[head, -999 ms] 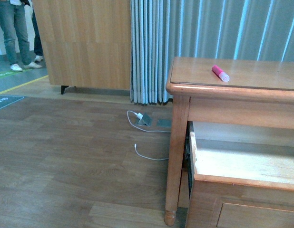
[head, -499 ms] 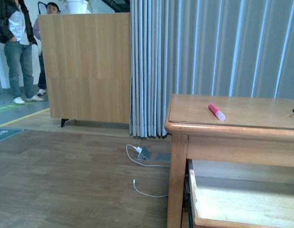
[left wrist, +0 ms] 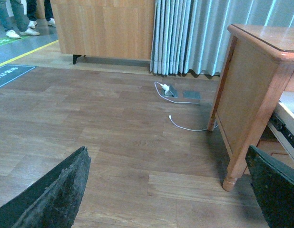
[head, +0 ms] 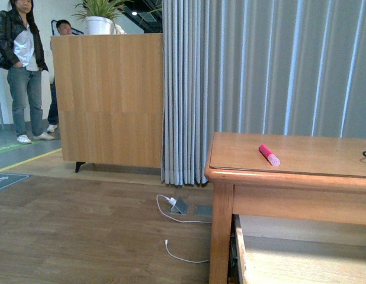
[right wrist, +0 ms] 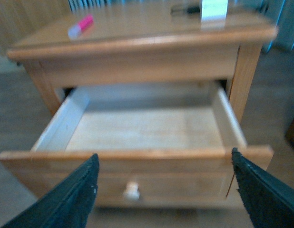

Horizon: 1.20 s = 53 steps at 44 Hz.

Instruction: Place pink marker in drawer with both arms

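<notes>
Two grippers show, each only in its own wrist view, and both are spread wide open with nothing in them. The left gripper [left wrist: 167, 154] hangs over the brown wood floor [left wrist: 104, 128], beside the dresser [left wrist: 247, 85] and apart from it. Its two black fingers [left wrist: 56, 194] sit far from each other. The right gripper [right wrist: 164, 156] is in front of the drawer [right wrist: 185, 183], with its jaws apart about half as wide as the drawer front. I cannot tell if it touches the wood, because that picture is blurry.

The drawer stands open, and its pale inside floor shows. A small round knob [right wrist: 132, 190] sits in the middle of its front.

The pink marker [head: 269, 154] lies on its side on top of the dresser, above the open drawer. It is on the left part of the top, a little back from the front edge, and its pale cap end points toward the front edge. It is well apart from both grippers.

On the floor next to the dresser lies a white cable [head: 178, 253]. Behind the dresser hangs a grey curtain [head: 260, 71]. Further left is a tall wooden counter [head: 109, 94] with a plant in a white pot [head: 100, 23] on top, and a person in jeans [head: 20, 65] stands beside it.
</notes>
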{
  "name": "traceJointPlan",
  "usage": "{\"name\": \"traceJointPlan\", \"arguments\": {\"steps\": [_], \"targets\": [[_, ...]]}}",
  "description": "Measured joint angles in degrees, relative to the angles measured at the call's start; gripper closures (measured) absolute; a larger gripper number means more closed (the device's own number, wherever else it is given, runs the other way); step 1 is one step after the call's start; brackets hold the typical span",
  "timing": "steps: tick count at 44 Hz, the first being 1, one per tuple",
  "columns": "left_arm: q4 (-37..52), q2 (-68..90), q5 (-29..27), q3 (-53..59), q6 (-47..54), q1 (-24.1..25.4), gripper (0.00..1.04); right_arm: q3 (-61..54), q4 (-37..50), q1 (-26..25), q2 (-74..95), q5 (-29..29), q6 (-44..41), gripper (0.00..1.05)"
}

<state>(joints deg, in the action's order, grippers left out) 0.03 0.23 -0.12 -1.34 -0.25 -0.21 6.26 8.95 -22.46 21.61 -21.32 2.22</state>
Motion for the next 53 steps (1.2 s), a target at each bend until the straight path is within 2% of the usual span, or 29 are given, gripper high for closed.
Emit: {"name": "traceJointPlan", "arguments": {"steps": [1, 5, 6, 9, 26, 29, 30, 31, 35, 43, 53], "targets": [[0.0, 0.0, 0.0, 0.0, 0.0, 0.0, 0.06, -1.1, 3.0, 1.1, -1.4, 1.3, -0.5, 0.27], [0.0, 0.0, 0.0, 0.0, 0.0, 0.0, 0.06, -1.5, 5.2, 2.7, -3.0, 1.7, -1.4, 0.08], [0.0, 0.0, 0.0, 0.0, 0.0, 0.0, 0.06, -1.6, 5.2, 2.7, -3.0, 1.8, -1.4, 0.06], [0.0, 0.0, 0.0, 0.0, 0.0, 0.0, 0.06, -1.7, 5.2, 2.8, -2.9, 1.9, -1.5, 0.09], [-0.1, 0.1, -0.5, 0.0, -0.1, -0.2, 0.06, -1.7, 5.2, 2.8, -2.9, 1.9, -1.6, 0.08], [2.7, 6.8, -15.7, -0.8, -2.8, -6.3, 0.06, -1.7, 5.2, 2.8, -2.9, 1.9, -1.6, 0.08], [5.0, 10.4, -18.4, -1.3, -3.0, -8.0, 0.06, -1.7, 5.2, 2.8, -2.9, 2.0, -1.6, 0.08], [7.6, 14.1, -18.8, -2.1, -3.3, -9.2, 0.06, -1.7, 5.2, 2.8, -2.9, 1.9, -1.6, 0.08], [17.1, 28.7, -16.3, -8.1, -3.0, -11.3, 0.06, -1.7, 5.2, 2.8, -2.9, 2.0, -1.7, 0.08], [26.8, 49.3, -10.7, -18.3, -1.1, -13.5, 0.06, -1.7, 5.2, 2.8, -2.9, 1.9, -1.8, 0.08], [33.0, 69.8, -8.6, -32.4, 1.9, -18.5, 0.06, -1.7, 5.2, 2.8, -2.9, 1.9, -1.8, 0.08]]}}
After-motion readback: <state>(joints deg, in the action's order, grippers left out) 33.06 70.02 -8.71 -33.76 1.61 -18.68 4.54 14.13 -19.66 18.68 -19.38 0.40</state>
